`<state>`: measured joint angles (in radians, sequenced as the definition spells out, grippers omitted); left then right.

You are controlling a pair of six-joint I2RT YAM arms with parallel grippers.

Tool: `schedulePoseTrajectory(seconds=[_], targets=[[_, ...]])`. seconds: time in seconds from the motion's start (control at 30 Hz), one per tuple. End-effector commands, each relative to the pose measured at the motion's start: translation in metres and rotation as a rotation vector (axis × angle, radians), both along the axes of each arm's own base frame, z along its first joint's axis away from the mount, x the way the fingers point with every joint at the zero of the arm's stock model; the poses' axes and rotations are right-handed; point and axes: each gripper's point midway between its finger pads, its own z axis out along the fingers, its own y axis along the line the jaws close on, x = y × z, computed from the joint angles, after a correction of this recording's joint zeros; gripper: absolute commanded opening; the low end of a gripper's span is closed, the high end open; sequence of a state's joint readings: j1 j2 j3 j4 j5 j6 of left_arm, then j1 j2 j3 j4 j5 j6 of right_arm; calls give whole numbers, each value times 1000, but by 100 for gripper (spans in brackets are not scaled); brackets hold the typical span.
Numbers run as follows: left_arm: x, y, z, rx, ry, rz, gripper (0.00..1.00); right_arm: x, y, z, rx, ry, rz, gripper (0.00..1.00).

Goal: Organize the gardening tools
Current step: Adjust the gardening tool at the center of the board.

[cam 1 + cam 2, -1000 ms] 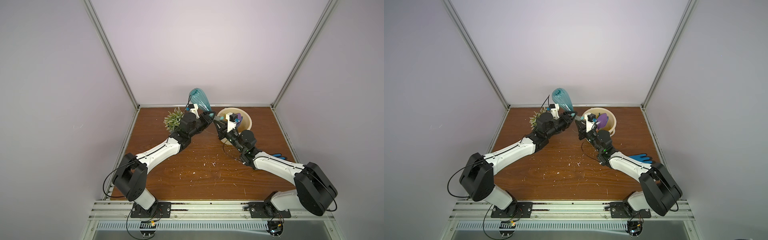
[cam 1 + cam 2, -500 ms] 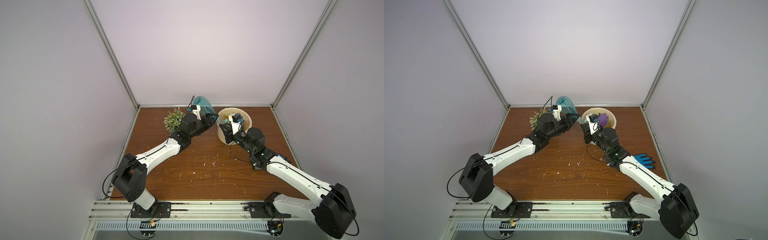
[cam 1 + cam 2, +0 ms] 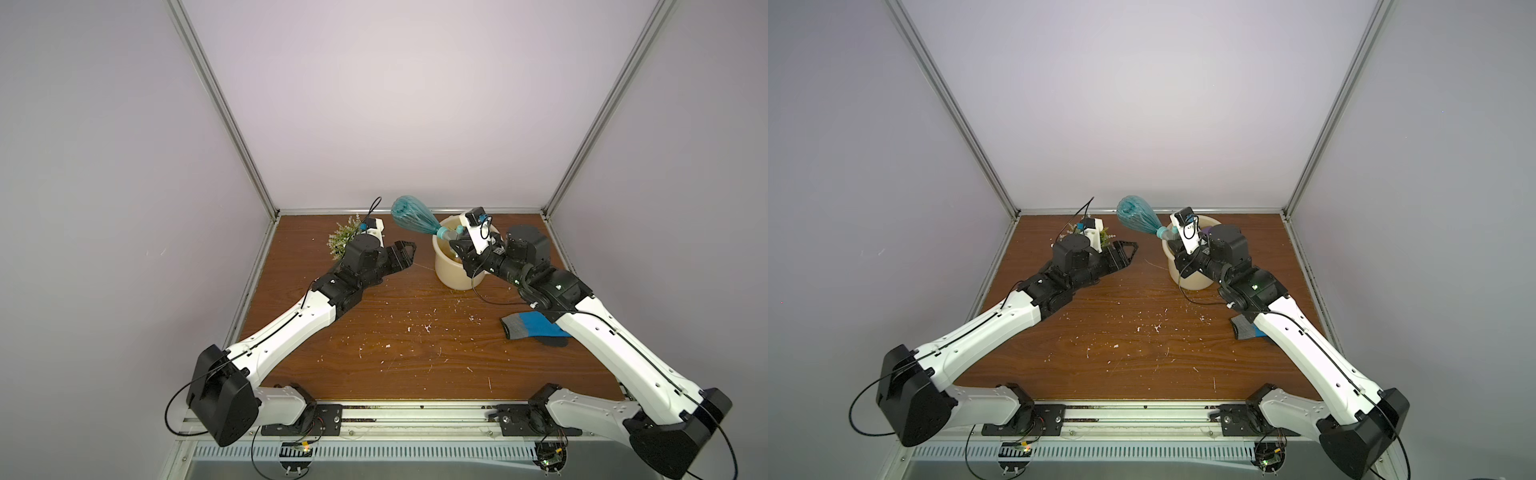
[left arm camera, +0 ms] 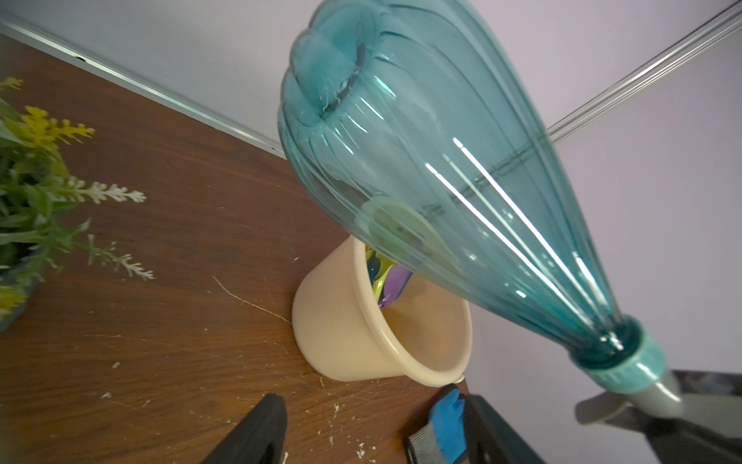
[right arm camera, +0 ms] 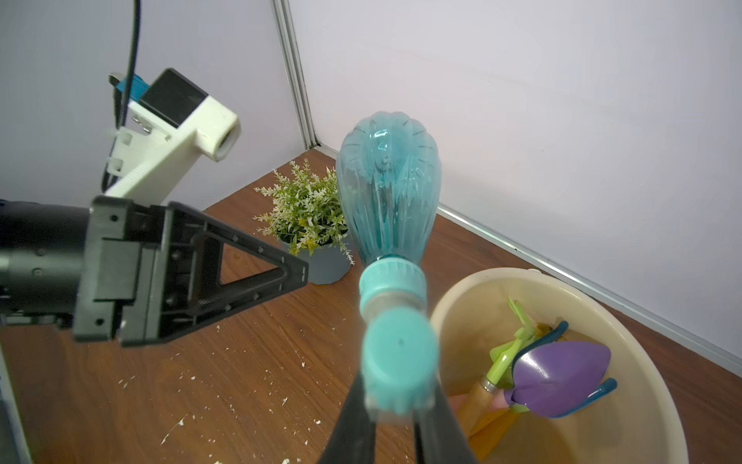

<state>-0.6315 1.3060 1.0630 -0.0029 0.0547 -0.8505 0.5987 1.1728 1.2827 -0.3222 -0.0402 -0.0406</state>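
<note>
Nearest the lower edge in both top views, a grey-cuffed knitted glove with blue coating [image 3: 534, 328] lay flat on the brown wood-grain surface [image 3: 395, 345] at centre right, partly hidden by the right arm. Beyond it, right of centre, stood a round cream plastic bucket [image 3: 451, 272]. The right tool [image 3: 457, 244] hung above the bucket, clenched on the head of a teal, ribbed, see-through plastic spray bottle [image 3: 411, 218]. The spray bottle was in the air and tilted, its neck crossing the bucket's left rim in the picture and its fat base pointing up and to the left. Left of the bucket, the left tool [image 3: 407, 253] was released, gripping nothing and apart from the spray bottle. Farthest back, at the left by the wall, stood a small artificial green plant [image 3: 343, 239].

The top views barely showed the bucket's contents. The right wrist view looked straight in at lower right. There a purple trowel [image 5: 562, 379] of plastic lay uppermost, with the curved tines of a blue fork [image 5: 602, 387] beneath it. A lime-green tool [image 5: 508, 355] on a wooden handle [image 5: 475, 397] sat beside them. That view also showed the plant's grey pot [image 5: 325, 267]. The left wrist view caught only purple and lime slivers past the rim, yet it alone showed the left tool's black fingers [image 4: 257, 434] spread wide apart at the bottom edge.
</note>
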Motion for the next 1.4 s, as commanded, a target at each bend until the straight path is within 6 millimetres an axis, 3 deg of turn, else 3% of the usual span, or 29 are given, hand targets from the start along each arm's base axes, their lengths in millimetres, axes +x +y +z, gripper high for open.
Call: schedulePoseTrajectory(seconds=[0.0, 0.17, 0.27, 0.5, 0.6, 0.77, 1.13, 1.37], targets=[[1, 24, 8, 158, -75, 44, 75, -12, -3, -7, -69, 69, 34, 0], [-9, 26, 41, 347, -308, -14, 80, -11, 0, -11, -78, 146, 34, 0], [-18, 19, 50, 493, -455, -90, 81, -12, 5, -11, -51, 168, 48, 0], [-53, -22, 31, 779, -761, -362, 75, -16, 14, -11, -31, 231, 86, 0], [-70, -31, 20, 861, -899, -431, 77, -19, 14, -9, -15, 233, 94, 0], [-79, -42, 13, 909, -1027, -479, 79, -27, 16, -11, 4, 248, 123, 0], [-66, -63, 19, 995, -1140, -480, 80, -42, 25, -22, 5, 317, 206, 0], [-56, -76, 14, 1018, -1138, -500, 71, -47, 29, -25, 7, 338, 245, 0]])
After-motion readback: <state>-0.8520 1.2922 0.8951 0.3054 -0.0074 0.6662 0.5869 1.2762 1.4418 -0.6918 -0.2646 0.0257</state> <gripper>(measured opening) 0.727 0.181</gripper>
